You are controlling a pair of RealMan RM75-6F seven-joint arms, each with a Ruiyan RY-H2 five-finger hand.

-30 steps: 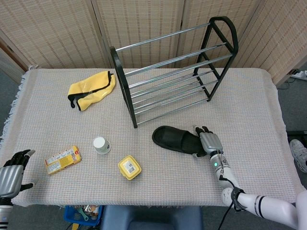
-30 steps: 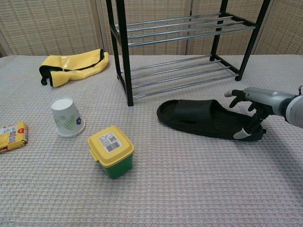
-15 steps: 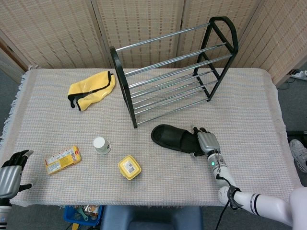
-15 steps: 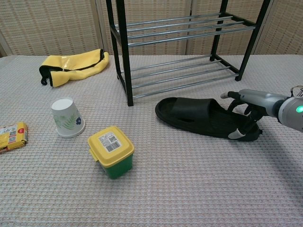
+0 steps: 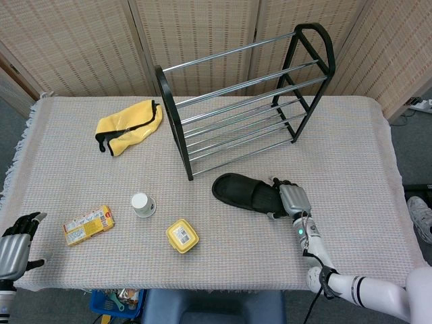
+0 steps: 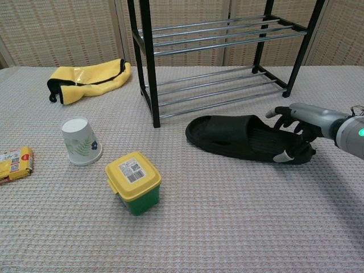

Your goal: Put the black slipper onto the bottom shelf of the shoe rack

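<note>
Black slipper (image 6: 236, 135) (heel seemingly in right robot hand (image 6: 297, 134))

Colours on the pale woven worktop (image 5: 351, 135)

Black slipper (image 6: 236, 136), black-framed shoe rack (image 5: 243, 101) with silver bars, yellow cloth (image 5: 128, 125), white leaf-print cup (image 6: 81, 141), yellow-lidded green tub (image 6: 133, 182), yellow packet (image 5: 88, 225).

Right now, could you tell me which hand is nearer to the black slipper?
The right hand is nearer: it grips the heel end of the black slipper. The left hand sits far off at the table's near left corner.
</note>
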